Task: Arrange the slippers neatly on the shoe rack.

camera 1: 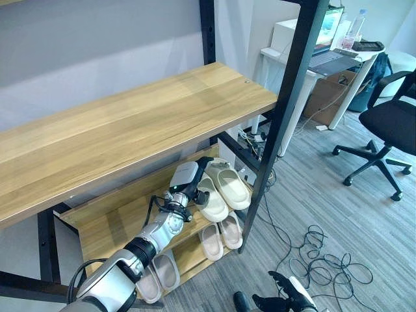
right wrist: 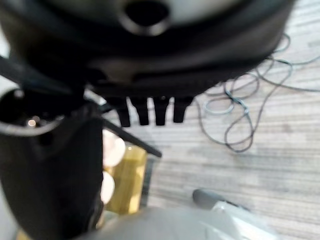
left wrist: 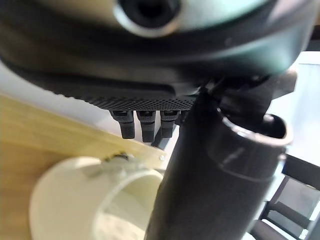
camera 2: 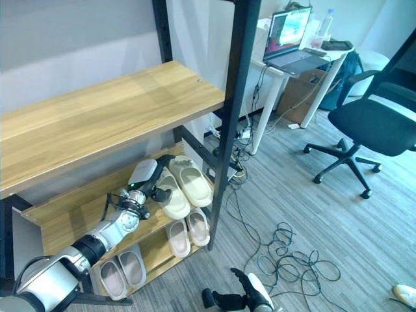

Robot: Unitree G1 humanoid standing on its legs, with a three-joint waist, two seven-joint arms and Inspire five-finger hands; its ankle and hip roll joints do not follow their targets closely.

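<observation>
1. Right hand, lower centre of frame, hangs idle over the floor, fingers loosely spread, holding nothing.
2. Left hand, mid frame, rests at the near cream slipper on the middle shelf; fingers appear straight against it, not curled round.
3. Second cream slipper lies touching the first.
4. Advice: nudge the pair square, heels level.
5. Black upright stands just beside; shelf room opens to the frame's left.
</observation>
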